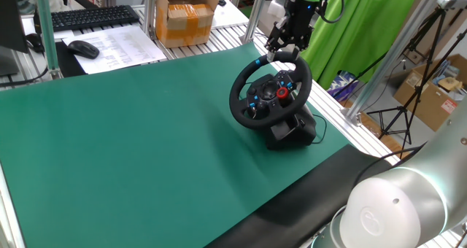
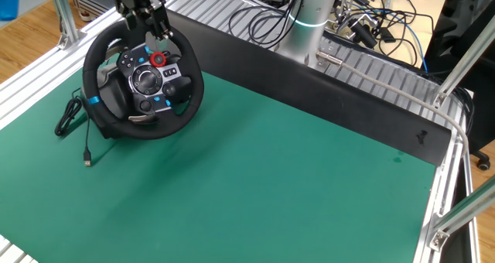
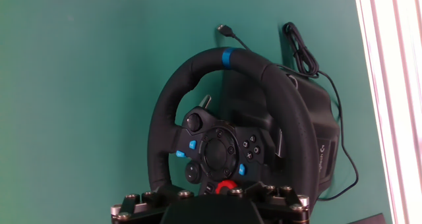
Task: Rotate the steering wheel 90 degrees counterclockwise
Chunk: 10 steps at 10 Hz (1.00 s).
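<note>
The steering wheel stands on its black base near one edge of the green worktop, with the rim tilted back and the face angled upward. Its blue stripe sits at the side of the rim in the other fixed view, and at the far end of the rim in the hand view. The red centre knob lies close to the rim segment under the arm. Small blue buttons flank the hub.

The tool is positioned at the upper part of the rim, on the side opposite the blue stripe. Its fingers reach down to the rim and appear to meet it, but the jaws stand apart and are not clamped on the rim.

A black cable trails from the base across the worktop, its plug end lying loose on the green surface. A cardboard box and a keyboard sit beyond the worktop.
</note>
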Each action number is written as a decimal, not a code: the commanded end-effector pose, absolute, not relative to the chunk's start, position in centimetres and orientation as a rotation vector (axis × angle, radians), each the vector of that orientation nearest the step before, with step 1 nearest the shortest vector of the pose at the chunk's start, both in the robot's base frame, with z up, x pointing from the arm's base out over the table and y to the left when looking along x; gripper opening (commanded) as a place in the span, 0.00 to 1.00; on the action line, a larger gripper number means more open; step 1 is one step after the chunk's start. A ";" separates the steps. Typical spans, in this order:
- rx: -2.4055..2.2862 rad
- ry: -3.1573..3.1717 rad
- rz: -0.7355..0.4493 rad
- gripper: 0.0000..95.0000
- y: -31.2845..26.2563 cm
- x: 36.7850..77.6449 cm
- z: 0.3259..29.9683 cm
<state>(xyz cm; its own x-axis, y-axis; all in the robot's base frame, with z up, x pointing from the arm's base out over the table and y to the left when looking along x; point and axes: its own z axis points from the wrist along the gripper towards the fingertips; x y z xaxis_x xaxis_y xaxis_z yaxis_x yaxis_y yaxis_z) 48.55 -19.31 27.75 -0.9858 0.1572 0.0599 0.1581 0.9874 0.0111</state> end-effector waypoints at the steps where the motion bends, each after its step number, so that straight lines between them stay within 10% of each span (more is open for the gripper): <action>1: -0.244 -3.074 -0.023 0.80 -19.3 48.6 27.7; 10: -0.244 -3.074 -0.023 0.80 -19.3 48.6 27.7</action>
<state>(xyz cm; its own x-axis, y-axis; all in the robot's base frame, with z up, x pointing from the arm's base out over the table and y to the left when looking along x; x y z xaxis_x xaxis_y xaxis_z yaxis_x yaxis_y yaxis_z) 48.55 -19.31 27.75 -0.9858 0.1570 0.0598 0.1579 0.9874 0.0110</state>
